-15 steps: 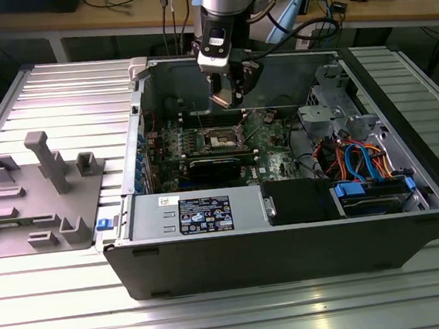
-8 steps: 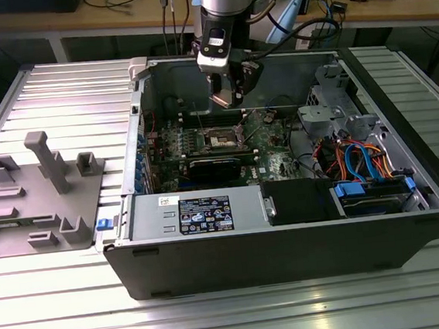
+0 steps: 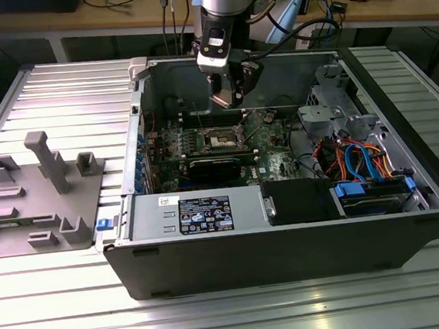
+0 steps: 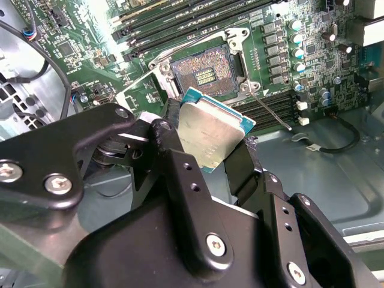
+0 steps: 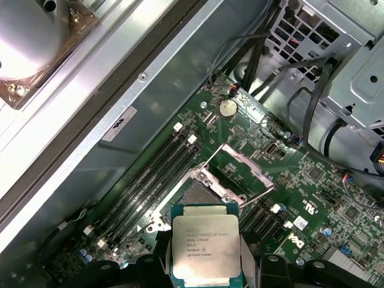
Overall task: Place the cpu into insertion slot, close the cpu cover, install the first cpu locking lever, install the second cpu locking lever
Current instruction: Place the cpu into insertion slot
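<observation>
My gripper [image 3: 224, 94] hangs inside the open computer case, above the motherboard. It is shut on the cpu [image 4: 210, 135], a flat square chip with a silver-grey top, clamped by its edges between the black fingers [image 4: 171, 129]. The cpu [image 5: 206, 246] is held a little above and to one side of the insertion slot [image 5: 201, 195], not touching it. The insertion slot [image 4: 204, 73] lies bare, its dark centre showing inside a silvery rim [image 3: 221, 139]. The cpu cover [image 5: 240, 165] stands swung open beside the slot. Two thin locking levers [image 4: 273, 111] [image 4: 139, 80] stick out, unlatched.
Long memory slots [image 5: 150, 180] run beside the socket. A black graphics card [image 3: 216, 167] lies just in front of it, then the power supply [image 3: 201, 213]. A drive cage with coloured cables [image 3: 359, 159] fills the exterior view's right. A grey fixture [image 3: 39, 193] sits outside the case.
</observation>
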Controlling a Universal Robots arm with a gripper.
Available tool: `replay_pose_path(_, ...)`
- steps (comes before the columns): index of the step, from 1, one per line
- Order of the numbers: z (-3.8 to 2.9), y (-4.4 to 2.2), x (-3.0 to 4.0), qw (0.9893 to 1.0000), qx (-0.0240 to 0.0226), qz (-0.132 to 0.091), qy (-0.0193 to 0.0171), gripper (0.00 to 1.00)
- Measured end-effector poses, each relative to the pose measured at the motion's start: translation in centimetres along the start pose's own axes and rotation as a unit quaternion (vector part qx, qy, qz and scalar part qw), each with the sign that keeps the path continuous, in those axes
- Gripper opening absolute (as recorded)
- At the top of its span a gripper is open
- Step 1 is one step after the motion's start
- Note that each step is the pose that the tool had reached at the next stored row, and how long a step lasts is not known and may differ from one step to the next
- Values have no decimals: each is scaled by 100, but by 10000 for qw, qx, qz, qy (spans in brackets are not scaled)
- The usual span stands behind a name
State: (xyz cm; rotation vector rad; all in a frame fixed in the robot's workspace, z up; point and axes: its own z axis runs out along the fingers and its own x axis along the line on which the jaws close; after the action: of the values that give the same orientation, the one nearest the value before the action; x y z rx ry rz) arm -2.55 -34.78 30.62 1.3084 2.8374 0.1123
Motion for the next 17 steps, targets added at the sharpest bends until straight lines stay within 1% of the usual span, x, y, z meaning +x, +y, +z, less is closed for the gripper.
replay_pose_path(17, 6, -1, 0, 10000, -1, 56, -4, 54)
